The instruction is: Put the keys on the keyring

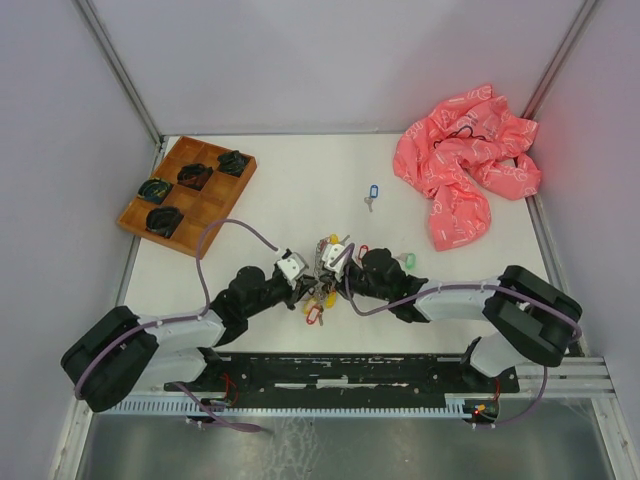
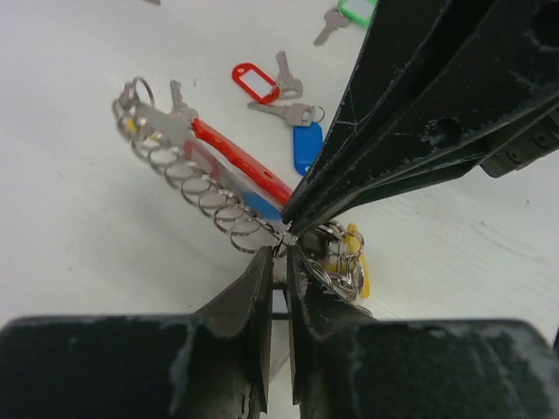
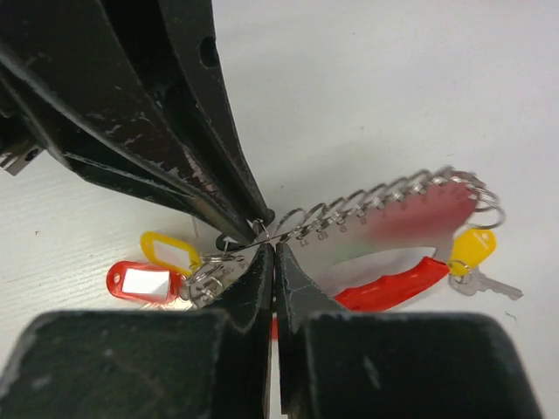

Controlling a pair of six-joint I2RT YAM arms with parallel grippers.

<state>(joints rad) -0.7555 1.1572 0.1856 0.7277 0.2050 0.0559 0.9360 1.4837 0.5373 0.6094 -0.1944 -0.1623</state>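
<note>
The keyring (image 2: 234,162) is a row of silver rings on a metal plate with a curved red piece. It hangs between both grippers at the table's middle (image 1: 324,250). My left gripper (image 2: 280,250) is shut on a small end ring. My right gripper (image 3: 273,248) is shut on the same end of the ring row (image 3: 376,206), tip to tip with the left. A yellow-tagged key (image 3: 472,249) lies on the table beyond the far end. Yellow (image 3: 170,250) and red (image 3: 142,284) tags hang by the pinched end. Red-tagged (image 2: 254,83), blue-tagged (image 2: 306,146) and green-tagged (image 2: 358,10) keys lie loose on the table.
A wooden tray (image 1: 186,190) with dark coiled items sits at the back left. A crumpled pink cloth (image 1: 467,165) lies at the back right. Another blue-tagged key (image 1: 372,194) lies alone beyond the grippers. A green-tagged key (image 1: 405,261) lies beside the right arm.
</note>
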